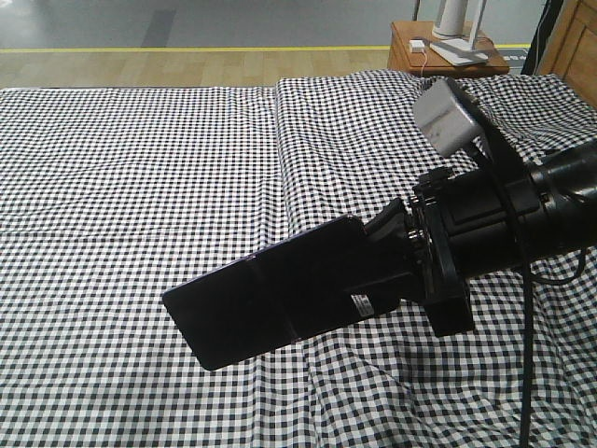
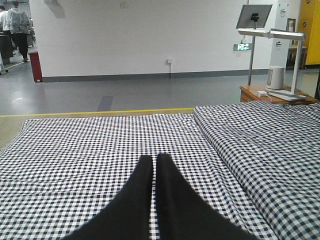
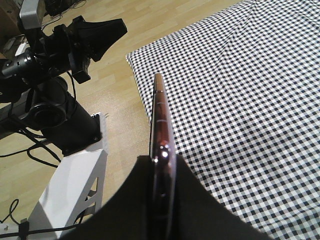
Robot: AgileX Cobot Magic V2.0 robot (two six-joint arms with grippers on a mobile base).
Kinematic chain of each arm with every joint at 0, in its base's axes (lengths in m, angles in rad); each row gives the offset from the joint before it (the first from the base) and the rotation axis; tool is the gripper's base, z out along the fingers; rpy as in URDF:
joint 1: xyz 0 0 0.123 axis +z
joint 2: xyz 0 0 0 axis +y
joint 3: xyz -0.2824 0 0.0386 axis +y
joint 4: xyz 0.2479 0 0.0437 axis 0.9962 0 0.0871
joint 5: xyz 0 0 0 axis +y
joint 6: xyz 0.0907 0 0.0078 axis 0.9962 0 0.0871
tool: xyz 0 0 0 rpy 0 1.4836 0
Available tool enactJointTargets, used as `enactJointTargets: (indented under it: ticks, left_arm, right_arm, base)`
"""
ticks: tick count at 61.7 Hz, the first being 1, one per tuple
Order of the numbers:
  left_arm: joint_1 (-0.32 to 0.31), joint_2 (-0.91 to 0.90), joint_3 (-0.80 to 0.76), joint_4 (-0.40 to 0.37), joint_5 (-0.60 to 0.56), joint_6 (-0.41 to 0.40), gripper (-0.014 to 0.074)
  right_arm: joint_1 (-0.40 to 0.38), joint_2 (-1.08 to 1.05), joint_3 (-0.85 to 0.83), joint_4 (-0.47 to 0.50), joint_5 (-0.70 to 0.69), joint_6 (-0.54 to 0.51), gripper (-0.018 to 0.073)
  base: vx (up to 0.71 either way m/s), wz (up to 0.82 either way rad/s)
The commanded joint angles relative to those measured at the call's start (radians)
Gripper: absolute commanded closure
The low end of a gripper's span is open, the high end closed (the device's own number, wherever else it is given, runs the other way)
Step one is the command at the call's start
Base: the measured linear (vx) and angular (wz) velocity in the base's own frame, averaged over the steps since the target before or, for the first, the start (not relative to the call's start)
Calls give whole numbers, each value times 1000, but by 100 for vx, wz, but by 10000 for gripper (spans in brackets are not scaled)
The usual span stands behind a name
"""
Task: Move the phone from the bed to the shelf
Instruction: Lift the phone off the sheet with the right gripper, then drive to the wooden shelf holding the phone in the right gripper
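Two black fingers of the left end effector point(image 2: 152, 162) lie pressed together with nothing between them, above the gingham bed point(image 2: 90, 150). Further right, the phone point(image 1: 256, 303) is off the sheet, held in the air over the mattress with its dark glossy face tilted and its free end pointing left, while the right end effector point(image 1: 364, 275) is clamped on its other end; the right wrist view shows it edge-on, pinkish rim squeezed between the two pads. Beyond the bed's far right corner stands a small orange-brown table point(image 1: 408, 49) carrying a white lamp base point(image 1: 464, 54)
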Motion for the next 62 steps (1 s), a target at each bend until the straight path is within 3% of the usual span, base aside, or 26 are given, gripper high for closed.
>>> enactJointTargets:
  ticks: [1, 62]
  left_arm:
    - [2, -6, -25, -10, -76, -9, 595]
    - [2, -6, -25, -10, -76, -9, 595]
  right_arm:
    - [1, -30, -22, 83, 70, -3, 561]
    - [1, -30, -22, 83, 70, -5, 561]
  base:
    - [0, 0]
    - [-3, 12]
